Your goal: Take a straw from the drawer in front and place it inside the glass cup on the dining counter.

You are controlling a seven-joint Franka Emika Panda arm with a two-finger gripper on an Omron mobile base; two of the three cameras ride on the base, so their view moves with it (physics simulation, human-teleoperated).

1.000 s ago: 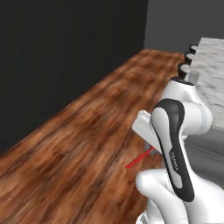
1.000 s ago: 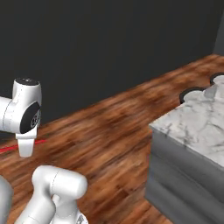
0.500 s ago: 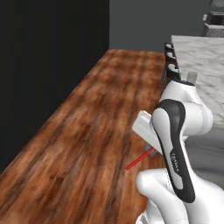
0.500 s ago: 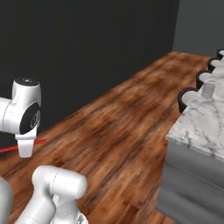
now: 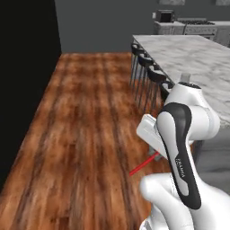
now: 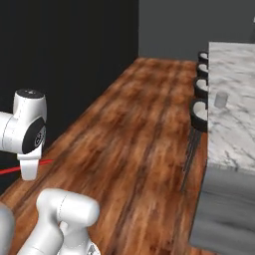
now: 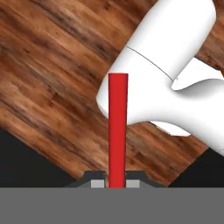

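The pincer [image 7: 117, 183] pinches the straw [image 7: 117, 131] partway along its length for carrying; the glass cup [image 6: 220, 99] waits far ahead on the tabletop [image 6: 234, 69].

Warm brown wood-plank floor [image 5: 90, 134] runs far toward a dark grey wall [image 5: 103, 22]; black stools [image 6: 199, 112] line the right, black wall [image 6: 64, 60] left.

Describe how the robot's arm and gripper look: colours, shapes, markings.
The arm is made of glossy white rounded shells with a dark grey band along one joint, carrying small pale lettering too small to read. Its links are thick and tubular with domed ends. The gripper ends in two small fingertips, dark with pale grey faces.
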